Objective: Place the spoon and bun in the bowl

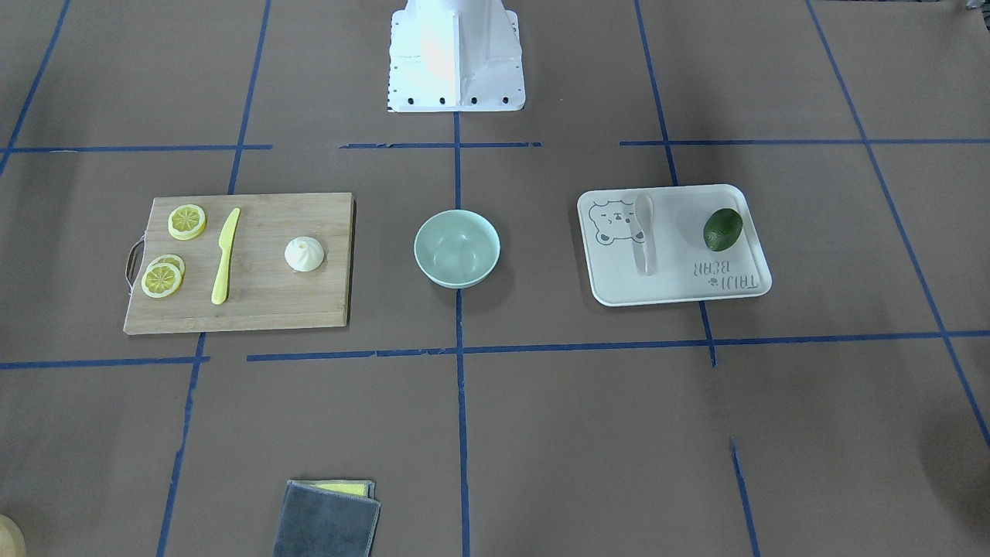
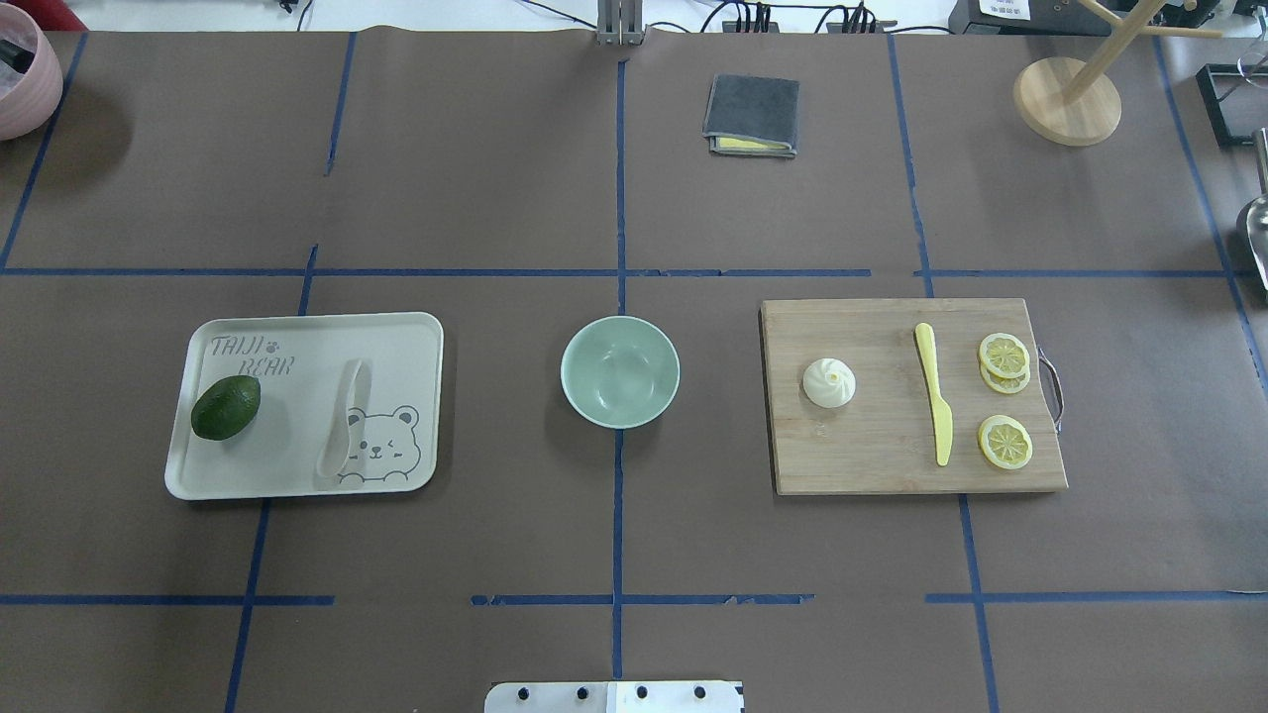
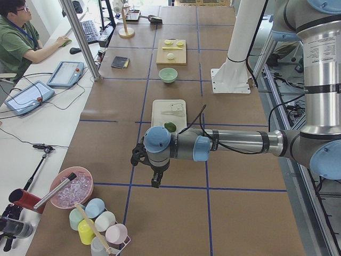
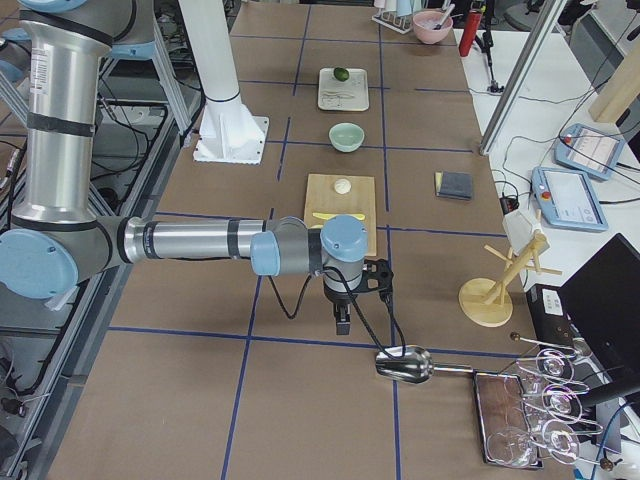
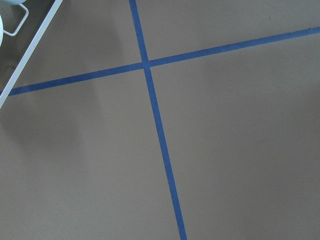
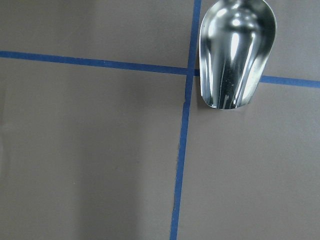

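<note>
Spoon [image 2: 340, 418]: lying on tray [image 2: 297, 342]. Bun [image 2: 828, 382]: sitting on board [image 2: 872, 456]. Bowl [image 2: 620, 371]: standing empty between them, mid-desk. Left end effector [image 3: 155, 181] and right end effector [image 4: 343, 325]: hovering far off; both holding nothing; opening, cannot tell. Nothing is being grasped yet; the next move probably calls for reaching in.

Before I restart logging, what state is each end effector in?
Left end effector: opening cannot be told, holding nothing.
Right end effector: opening cannot be told, holding nothing.
</note>
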Robot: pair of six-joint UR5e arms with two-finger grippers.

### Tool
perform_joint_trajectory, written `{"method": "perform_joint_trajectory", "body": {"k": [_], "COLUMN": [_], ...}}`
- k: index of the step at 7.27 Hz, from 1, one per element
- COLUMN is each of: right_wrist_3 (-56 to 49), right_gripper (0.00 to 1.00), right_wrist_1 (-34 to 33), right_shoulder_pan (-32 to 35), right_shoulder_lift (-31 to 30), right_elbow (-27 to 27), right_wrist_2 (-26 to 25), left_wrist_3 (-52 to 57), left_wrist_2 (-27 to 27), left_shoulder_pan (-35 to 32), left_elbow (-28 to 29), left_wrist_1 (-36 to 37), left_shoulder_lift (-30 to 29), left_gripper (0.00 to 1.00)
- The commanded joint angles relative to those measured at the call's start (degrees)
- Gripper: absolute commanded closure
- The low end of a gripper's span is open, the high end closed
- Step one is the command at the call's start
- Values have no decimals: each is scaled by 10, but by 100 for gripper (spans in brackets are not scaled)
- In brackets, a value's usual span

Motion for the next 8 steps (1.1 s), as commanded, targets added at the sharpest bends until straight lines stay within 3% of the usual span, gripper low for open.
{"method": "perform_joint_trajectory", "body": {"k": [1, 4, 6, 7, 8], "right_wrist_3": [2, 3, 9, 62, 114], "right_gripper": [0, 0, 0, 0, 0], "right_wrist_1": [0, 1, 1, 0, 20], "right_shoulder_pan": [0, 0, 0, 0, 0], "right_shoulder_lift": [0, 4, 42, 55, 68], "right_elbow": [-1, 23, 31, 28, 29], "right_wrist_2": [-1, -1, -15, -19, -18], "left_wrist_3": [3, 3, 2, -1, -2], "left_wrist_2": [2, 10, 22, 22, 20], "left_shoulder_pan": [-2, -1, 2, 1, 1], "left_elbow": [-1, -20, -33, -12, -17], "left_wrist_1": [-1, -3, -11, -51, -83], "left_shoulder_lift": [0, -1, -48, -107, -110], "left_gripper": [0, 0, 0, 0, 0]}}
